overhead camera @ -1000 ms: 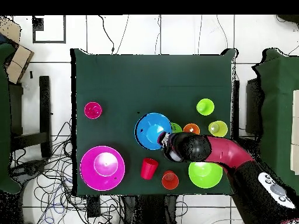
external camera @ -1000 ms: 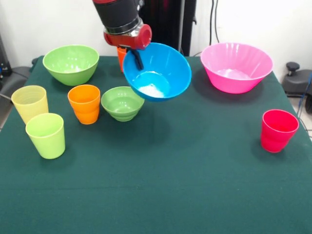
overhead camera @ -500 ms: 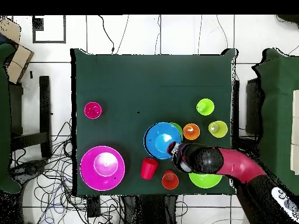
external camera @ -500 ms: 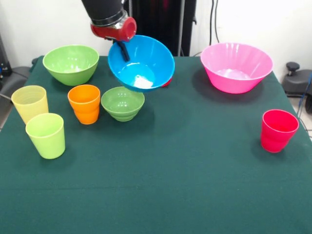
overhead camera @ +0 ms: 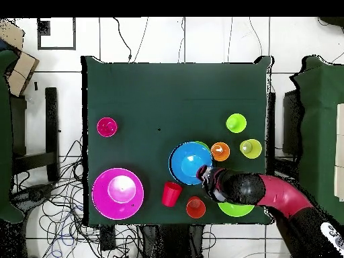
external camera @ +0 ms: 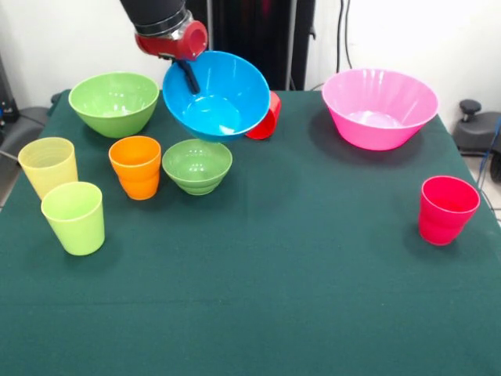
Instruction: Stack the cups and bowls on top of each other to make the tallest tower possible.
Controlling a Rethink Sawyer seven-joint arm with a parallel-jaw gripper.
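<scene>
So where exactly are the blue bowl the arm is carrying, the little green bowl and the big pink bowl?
blue bowl (external camera: 223, 98): front view, on its inner wall.
small light green bowl (external camera: 196, 163): front view, on its inside bottom.
large pink bowl (external camera: 380, 100): front view, on its inner wall.

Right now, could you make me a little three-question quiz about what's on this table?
1. True or false: the claw grips the blue bowl by its rim, clear of the table.
2. Which bowl lies directly under the blue one: A the large pink bowl, B the small green bowl, C the large green bowl?
3. Fill in: the cup standing alone at the front view's right is ____.

Key: 1 true. 2 B. 3 pinkish-red.
</scene>
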